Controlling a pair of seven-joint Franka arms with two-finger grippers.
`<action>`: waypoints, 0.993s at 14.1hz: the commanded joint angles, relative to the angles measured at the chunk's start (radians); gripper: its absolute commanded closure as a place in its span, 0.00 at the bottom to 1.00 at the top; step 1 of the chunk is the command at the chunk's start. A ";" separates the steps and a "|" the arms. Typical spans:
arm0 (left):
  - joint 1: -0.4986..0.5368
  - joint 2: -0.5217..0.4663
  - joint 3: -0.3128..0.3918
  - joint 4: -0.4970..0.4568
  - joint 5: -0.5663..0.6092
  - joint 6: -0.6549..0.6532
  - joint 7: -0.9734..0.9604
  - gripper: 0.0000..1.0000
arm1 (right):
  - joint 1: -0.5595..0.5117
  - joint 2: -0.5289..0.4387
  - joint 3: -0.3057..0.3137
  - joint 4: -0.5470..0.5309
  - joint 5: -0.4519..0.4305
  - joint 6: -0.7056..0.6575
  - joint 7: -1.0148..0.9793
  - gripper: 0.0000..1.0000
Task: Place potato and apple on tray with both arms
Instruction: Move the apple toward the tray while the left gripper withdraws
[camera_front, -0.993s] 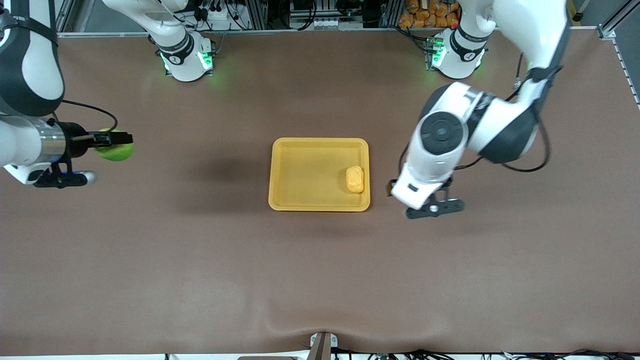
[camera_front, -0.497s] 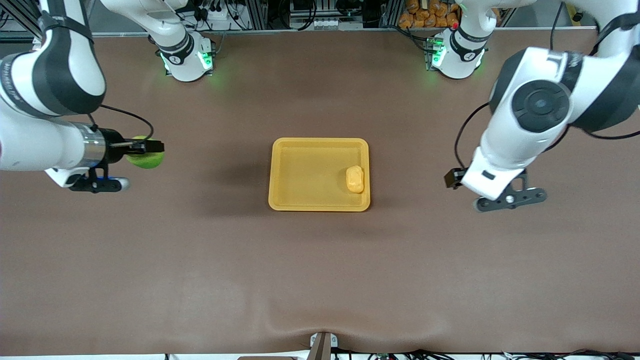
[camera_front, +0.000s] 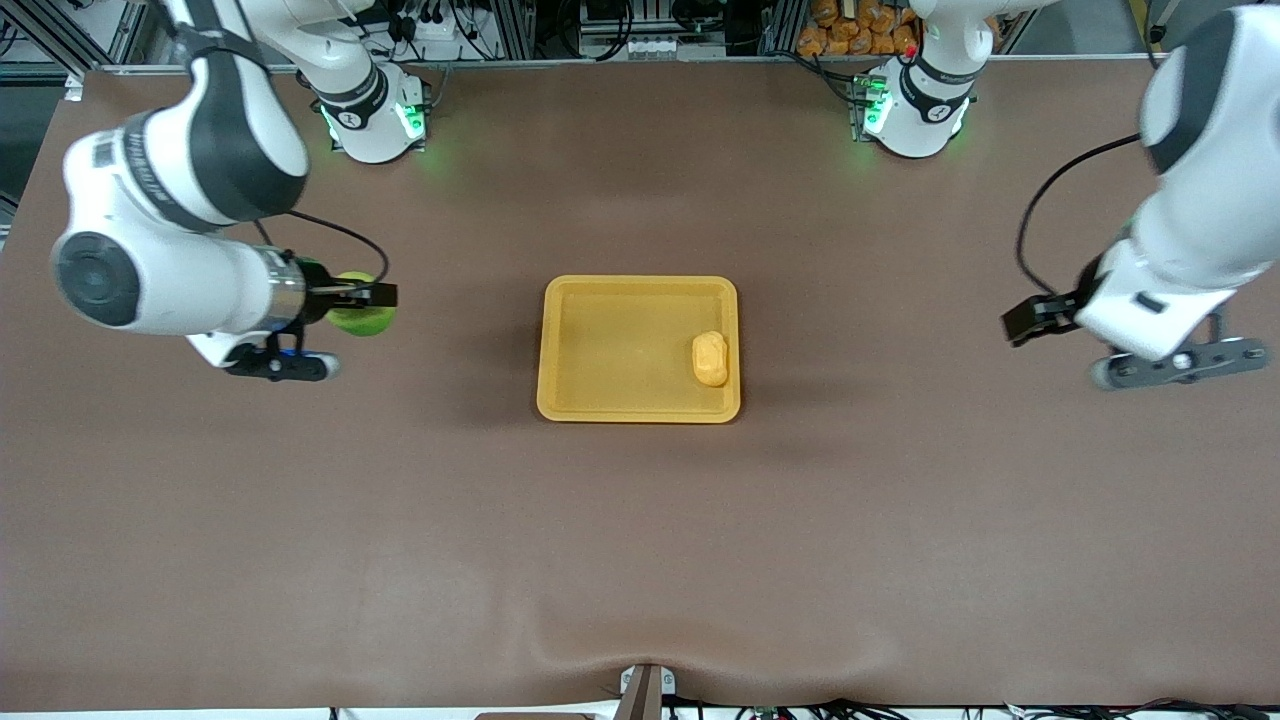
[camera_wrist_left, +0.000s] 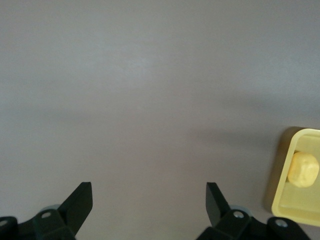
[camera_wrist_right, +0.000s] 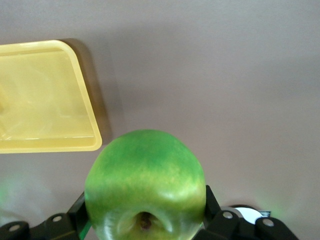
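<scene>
Oblong yellow-tan potato (camera_front: 710, 358) lies in the shallow yellow-orange plastic tray (camera_front: 610, 410), toward the left arm's end. Right gripper (camera_front: 380, 296) pinches the round green apple (camera_front: 362, 316) over bare table. Left gripper (camera_front: 1022, 322), fingers spread, hangs over bare table.

Lighting: even overhead, bright. Soft shadow on table (camera_front: 440, 350) beside tray (camera_front: 638, 410), right arm's end. Green base glow. Apple (camera_wrist_right: 145, 192) close-up slightly soft; wrist views w/ muted colour.
</scene>
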 joint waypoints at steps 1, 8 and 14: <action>0.035 -0.052 -0.004 -0.021 -0.022 -0.035 0.058 0.00 | 0.067 -0.020 -0.010 -0.062 0.020 0.068 0.074 1.00; 0.064 -0.098 0.000 -0.018 -0.052 -0.086 0.081 0.00 | 0.178 0.043 -0.010 -0.105 0.064 0.213 0.164 1.00; -0.024 -0.138 0.153 -0.033 -0.120 -0.089 0.243 0.00 | 0.285 0.112 -0.012 -0.137 0.064 0.385 0.264 1.00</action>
